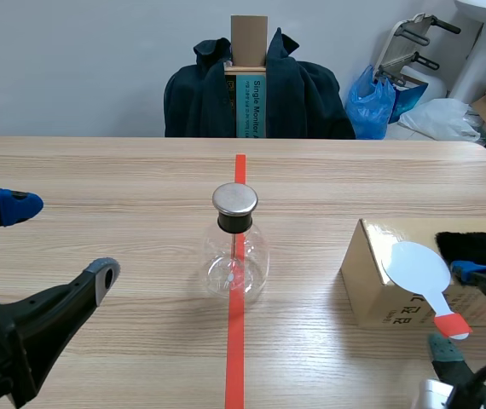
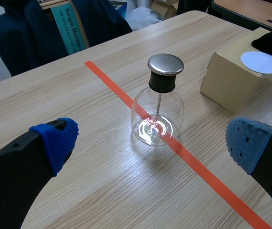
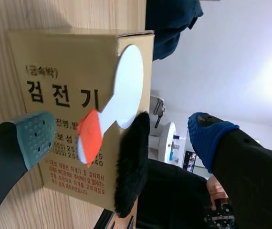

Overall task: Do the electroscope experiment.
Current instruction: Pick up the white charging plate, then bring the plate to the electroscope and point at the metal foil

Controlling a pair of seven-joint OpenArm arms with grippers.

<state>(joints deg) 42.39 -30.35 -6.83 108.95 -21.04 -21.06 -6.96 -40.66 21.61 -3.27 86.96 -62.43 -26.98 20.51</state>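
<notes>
Nearest the lens, at the near left corner of the desk: left pincer [image 1: 60, 241], fingers spread wide, nothing held. Aimed toward the desk middle, with the glass flask [image 1: 236, 251] ahead of the gap between its fingers and well apart from both pads.

Flask location: centre of the desk, upright on the orange-red tape line, metal cap [image 1: 234, 198] on top. Nothing in contact with it.

Toward the near right corner: cardboard box [image 1: 367, 285], well apart from the flask. On its top, a white paddle [image 1: 415, 266] and, just beside it toward the right edge of the desk, a black fur cloth [image 1: 473, 245].

At the near side of the box: right pincer [image 3: 121, 136], fully open, gripping nothing. One finger on either side of the paddle's orange-red handle end [image 3: 89, 136]; no pad pressed against it, so far as visible.

Key relation for the coming move: long axis of the paddle running from the round blade on the box top out past the near edge of the box, handle end toward the right pincer. Handle thus presented to the right arm, by far the nearer; left arm separated from the paddle by the flask.

Judged step: pick-up of the paddle not yet made. Likely requirement: close across the handle, at right angles to the long axis, clear of the fur. Probable risk: light paddle tipping off the box edge if nudged before the grip closes.
</notes>
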